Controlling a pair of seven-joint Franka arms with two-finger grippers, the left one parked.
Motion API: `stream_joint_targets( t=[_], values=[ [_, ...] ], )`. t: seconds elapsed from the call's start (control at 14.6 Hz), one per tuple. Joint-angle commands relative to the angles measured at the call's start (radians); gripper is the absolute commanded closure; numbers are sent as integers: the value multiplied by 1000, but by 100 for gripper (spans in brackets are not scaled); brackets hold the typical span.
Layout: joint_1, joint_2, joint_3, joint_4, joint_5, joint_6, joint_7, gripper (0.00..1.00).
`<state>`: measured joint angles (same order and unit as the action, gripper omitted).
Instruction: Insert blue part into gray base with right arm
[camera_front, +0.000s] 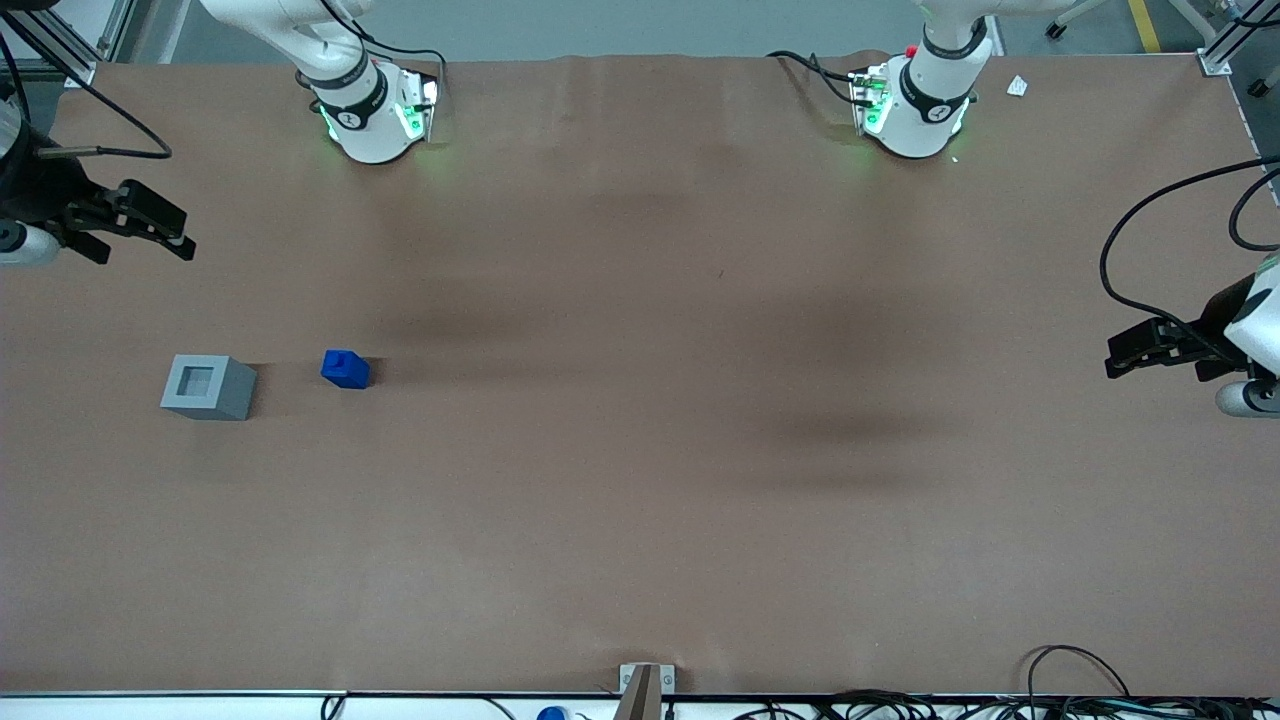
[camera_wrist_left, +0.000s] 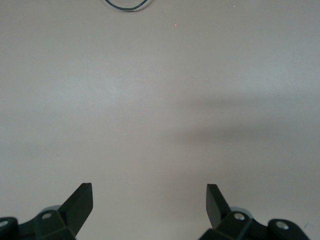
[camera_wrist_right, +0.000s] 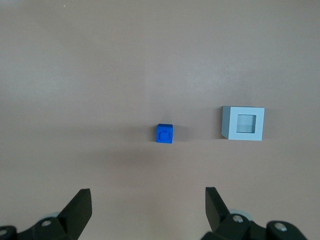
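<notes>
The blue part (camera_front: 346, 369) stands on the brown table with its nub up, a short gap from the gray base (camera_front: 208, 387), whose square socket faces up and is empty. The right arm's gripper (camera_front: 186, 240) hangs open and empty above the table, farther from the front camera than the gray base and at the working arm's end of the table. In the right wrist view the blue part (camera_wrist_right: 164, 133) and the gray base (camera_wrist_right: 242, 123) lie side by side well below the spread fingers of the gripper (camera_wrist_right: 148, 200); nothing is between them.
The two arm bases (camera_front: 375, 115) (camera_front: 915, 105) stand at the table's back edge. A small white scrap (camera_front: 1017, 87) lies near the parked arm's base. A metal bracket (camera_front: 645, 685) and loose cables (camera_front: 1080, 690) sit at the front edge.
</notes>
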<state>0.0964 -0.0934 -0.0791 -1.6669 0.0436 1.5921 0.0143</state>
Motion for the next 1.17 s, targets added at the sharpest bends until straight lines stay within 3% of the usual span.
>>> stream_joint_targets(
  t=[0.0,0.69,1.1],
  values=[
    [-6,9,7,16,-5,-6,3,0],
    [-14,61,6,6,4,5,6,0],
    [-23,72,6,-154,-2,189,1,0]
  ],
)
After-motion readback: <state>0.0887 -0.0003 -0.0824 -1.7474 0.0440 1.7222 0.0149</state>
